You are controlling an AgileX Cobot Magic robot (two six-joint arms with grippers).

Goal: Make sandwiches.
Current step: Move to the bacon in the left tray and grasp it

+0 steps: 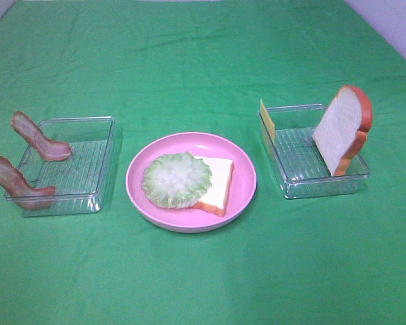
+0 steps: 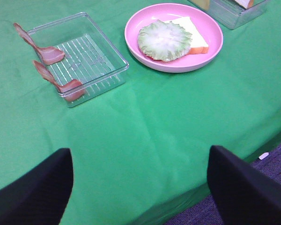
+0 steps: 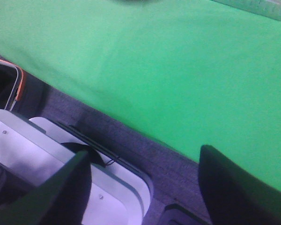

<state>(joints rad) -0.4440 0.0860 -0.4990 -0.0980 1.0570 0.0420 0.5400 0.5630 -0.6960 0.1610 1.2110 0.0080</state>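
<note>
Right gripper point(image 3: 144, 154) hangs with both black fingers point(image 3: 225, 187) spread wide, nothing between them. Beneath, the green cloth point(image 3: 178, 70) ends at the table edge, grey carpet point(image 3: 61, 110) and white panels point(image 3: 47, 154) beyond. A clear tray point(image 3: 262, 7) rim peeks in on the far side of the cloth.

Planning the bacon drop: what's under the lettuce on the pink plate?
A white bread slice, flat on the pink plate; its part beyond the lettuce shows. How far it extends beneath, and anything between them, is covered.
</note>
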